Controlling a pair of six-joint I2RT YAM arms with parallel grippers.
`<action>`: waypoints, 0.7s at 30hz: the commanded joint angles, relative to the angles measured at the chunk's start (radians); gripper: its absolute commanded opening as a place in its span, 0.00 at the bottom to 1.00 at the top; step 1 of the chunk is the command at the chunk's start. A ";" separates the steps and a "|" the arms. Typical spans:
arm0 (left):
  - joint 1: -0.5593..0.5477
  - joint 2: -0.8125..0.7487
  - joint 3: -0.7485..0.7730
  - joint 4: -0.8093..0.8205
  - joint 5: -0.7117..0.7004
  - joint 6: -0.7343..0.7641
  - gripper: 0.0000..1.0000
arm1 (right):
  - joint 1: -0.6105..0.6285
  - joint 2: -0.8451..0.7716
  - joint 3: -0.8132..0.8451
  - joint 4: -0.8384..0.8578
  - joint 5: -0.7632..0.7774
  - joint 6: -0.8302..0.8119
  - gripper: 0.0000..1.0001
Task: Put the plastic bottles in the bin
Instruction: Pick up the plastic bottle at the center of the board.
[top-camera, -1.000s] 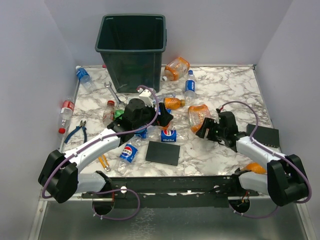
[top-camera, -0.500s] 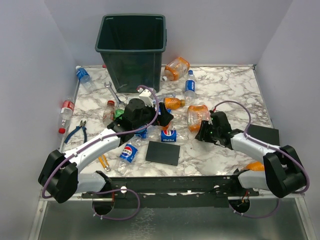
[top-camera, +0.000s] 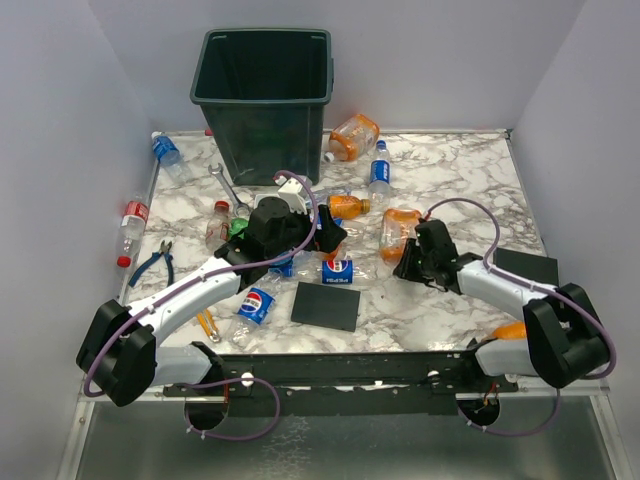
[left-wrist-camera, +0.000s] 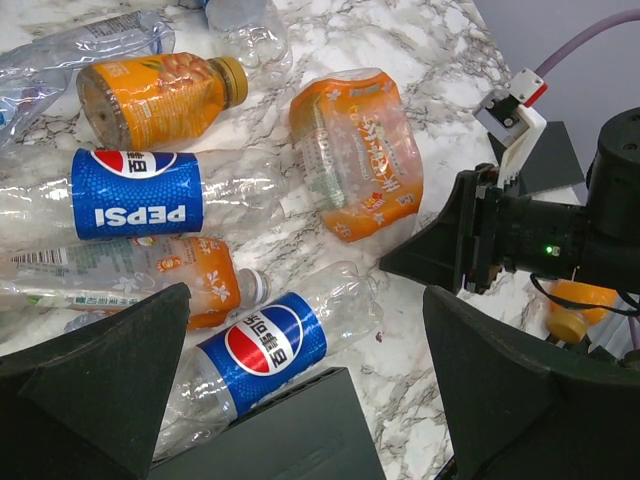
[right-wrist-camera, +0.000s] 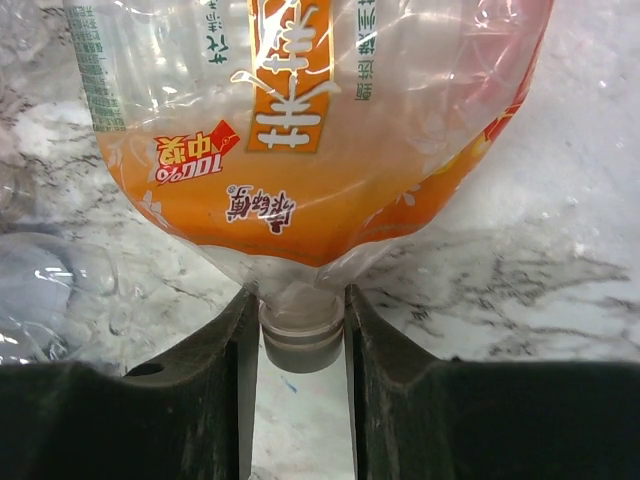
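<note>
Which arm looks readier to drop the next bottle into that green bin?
Right. The right gripper has the neck of the crushed orange bottle between its fingers. The left gripper hangs wide open above other bottles, holding nothing.

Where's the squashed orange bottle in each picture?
Top view: squashed orange bottle right of the middle, just beyond the right claw.
Left wrist view: upper middle, the claw at its lower right.
Right wrist view: fills the top, neck between the claw's fingers.
Shared landmark: the right claw, beside the bottle everywhere.
</note>
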 joint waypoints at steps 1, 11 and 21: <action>-0.006 -0.013 -0.018 0.016 -0.010 0.008 0.99 | 0.006 -0.090 0.018 -0.140 0.056 0.014 0.12; -0.009 -0.030 -0.014 0.064 -0.079 0.000 0.99 | 0.005 -0.341 0.200 -0.470 -0.082 0.007 0.01; -0.042 -0.155 -0.096 0.443 -0.015 0.290 0.99 | 0.005 -0.377 0.437 -0.684 -0.296 -0.036 0.00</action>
